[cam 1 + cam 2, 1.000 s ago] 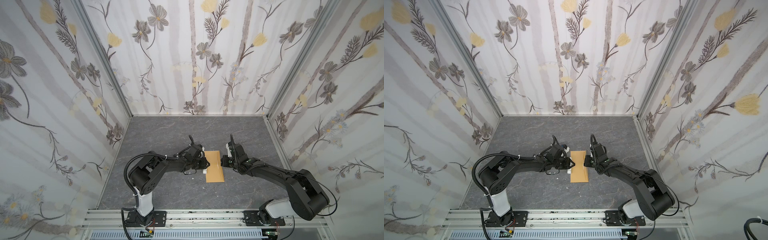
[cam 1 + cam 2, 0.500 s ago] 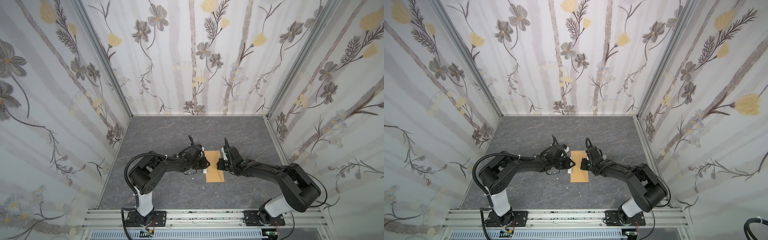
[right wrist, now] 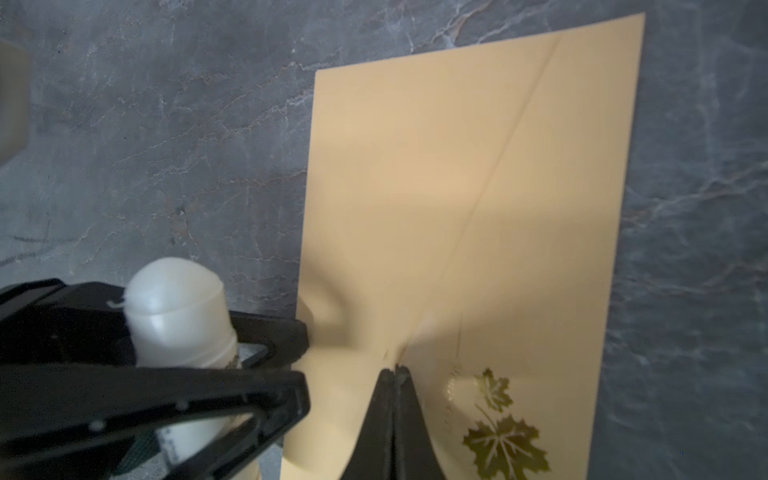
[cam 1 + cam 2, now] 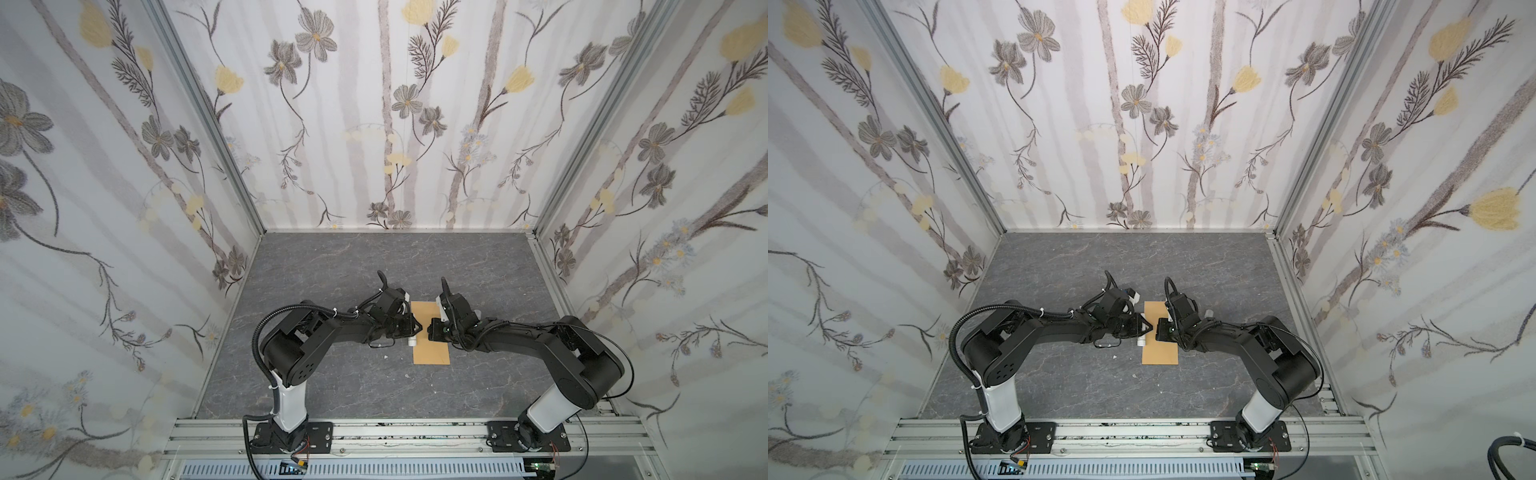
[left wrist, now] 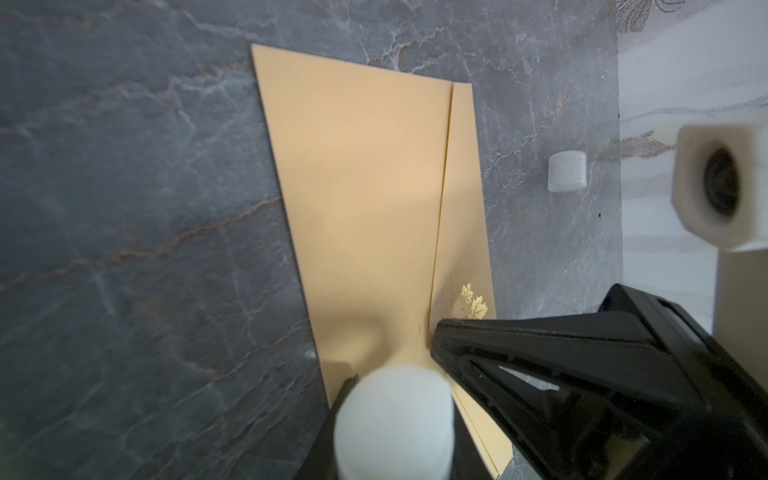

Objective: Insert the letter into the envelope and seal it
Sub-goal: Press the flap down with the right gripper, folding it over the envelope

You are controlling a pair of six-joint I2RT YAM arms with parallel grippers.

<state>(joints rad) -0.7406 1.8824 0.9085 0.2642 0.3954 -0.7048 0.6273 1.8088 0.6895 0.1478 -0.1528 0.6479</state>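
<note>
Locate the left gripper (image 4: 417, 327) low over the grey marbled worktop (image 4: 332, 270), at the left long edge of the envelope (image 4: 431, 353). Note jaws clamped across a white glue stick (image 3: 178, 316), held crosswise, just beside that edge in both top views. Note fingertips (image 3: 291, 332) meeting the edge, with the paper flat next to them.

Find the kraft-brown envelope lying flat mid-worktop between the two arms, long axis running away from the arm bases, flap folded down over the body. Identify the gold leaf emblem (image 3: 498, 432) beside the flap's point.

Locate the right gripper (image 3: 395, 370) reaching over the envelope from the right. Note jaws fully together, holding nothing, tips pressed on the flap's point, with the paper creased around the contact.

Find a small white cap (image 5: 567, 171) on the worktop to the right of the envelope, apart from it.
</note>
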